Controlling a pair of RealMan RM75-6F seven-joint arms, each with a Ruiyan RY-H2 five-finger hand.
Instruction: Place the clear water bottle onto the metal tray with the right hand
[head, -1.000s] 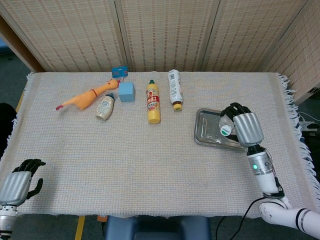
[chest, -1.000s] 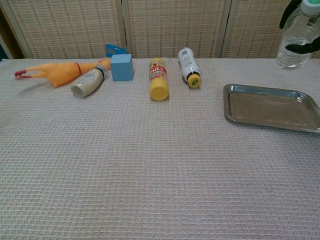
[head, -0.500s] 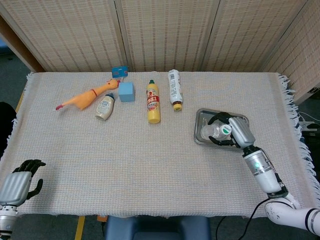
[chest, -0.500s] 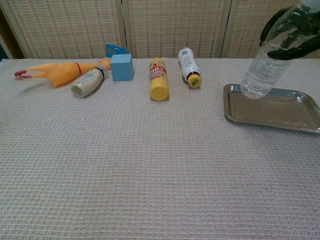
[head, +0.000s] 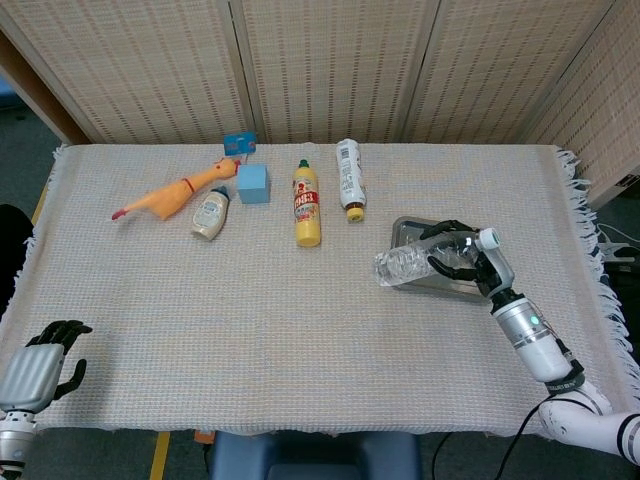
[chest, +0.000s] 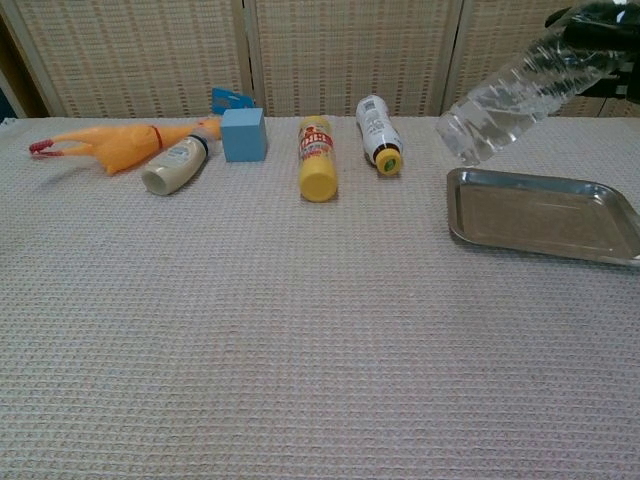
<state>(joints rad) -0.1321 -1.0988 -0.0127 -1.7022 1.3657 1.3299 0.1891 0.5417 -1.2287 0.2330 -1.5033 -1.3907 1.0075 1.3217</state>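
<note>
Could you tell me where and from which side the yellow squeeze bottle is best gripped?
Probably around its middle, from above. The yellow squeeze bottle lies flat on the tablecloth, green cap toward the screen, so the round body is exposed on top. The blue cube on its left and the white bottle on its right stand apart, leaving finger room on both flanks.

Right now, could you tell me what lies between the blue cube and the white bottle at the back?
The yellow bottle lies between the blue cube and the white bottle, clearest in the head view.
</note>
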